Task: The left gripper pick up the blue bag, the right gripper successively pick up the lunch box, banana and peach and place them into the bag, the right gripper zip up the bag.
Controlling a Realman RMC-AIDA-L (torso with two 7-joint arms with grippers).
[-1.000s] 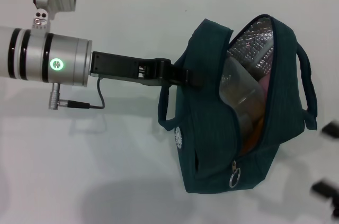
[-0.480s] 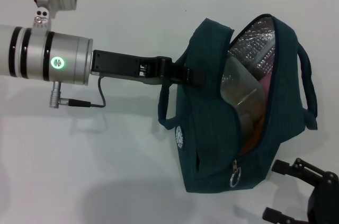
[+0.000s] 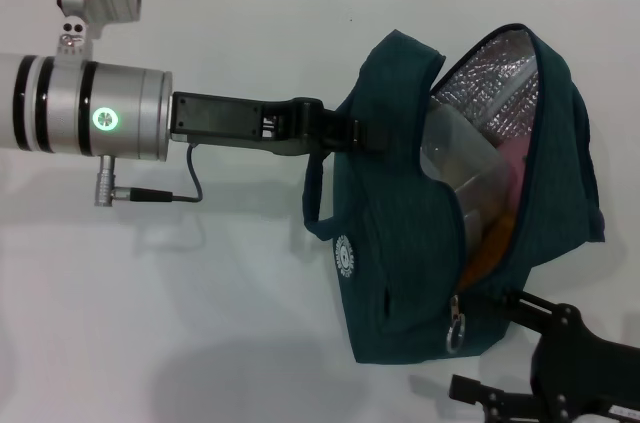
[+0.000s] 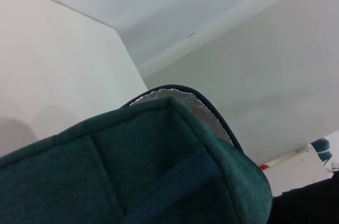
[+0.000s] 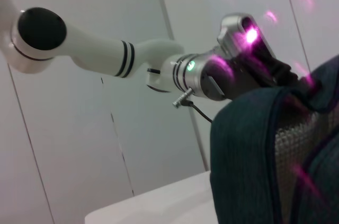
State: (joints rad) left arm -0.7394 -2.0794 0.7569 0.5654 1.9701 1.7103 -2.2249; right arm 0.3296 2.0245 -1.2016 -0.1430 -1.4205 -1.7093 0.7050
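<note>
The left gripper gripped the blue bag at frame centre; the right gripper, fingers open at lower right, could miss the small zipper ring.

Right pincer now closer, beside the zipper pull; blue bag shifted rightward

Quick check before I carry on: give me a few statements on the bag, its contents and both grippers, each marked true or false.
1. The bag is zipped shut. False: its mouth gapes, showing foil lining.
2. The left gripper is clamped on the bag's edge. True.
3. The lunch box lies inside the bag. True.
4. The right gripper grips the zipper pull. False: it is open, beside the bag's lower end.
5. The peach sits on the table. False: something pink shows inside the bag, beside the box.
</note>
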